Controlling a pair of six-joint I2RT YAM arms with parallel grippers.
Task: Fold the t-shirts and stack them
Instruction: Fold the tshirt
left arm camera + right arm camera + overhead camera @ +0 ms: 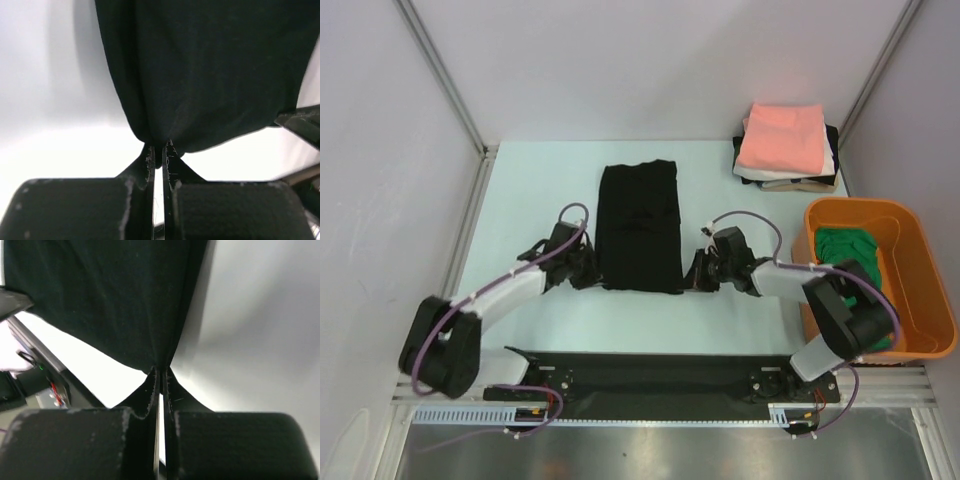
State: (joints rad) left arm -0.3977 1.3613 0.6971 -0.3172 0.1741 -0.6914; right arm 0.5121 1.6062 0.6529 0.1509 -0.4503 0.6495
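- Since both near corners likely must rise together for the next fold, left gripper (159, 152) is clamped tight on the black t-shirt (640, 225) at its lower-left hem corner.
- Same black t-shirt: flat, narrow strip, mid-frame.
- Opposite, right gripper (161, 377): pinched closed on the lower-right corner.
- Upper right, salmon-pink t-shirt (780, 138): tops the folded stack (798, 183), the probable destination.
- Far right, green t-shirt (845, 250): bunched inside orange tub (860, 207), unfolded.

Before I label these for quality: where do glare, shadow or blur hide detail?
Top view: even light, sharp, but the black shirt looks flat. Left wrist: table glares white beside the left claw. Right wrist: soft grey shadow beside the shirt.
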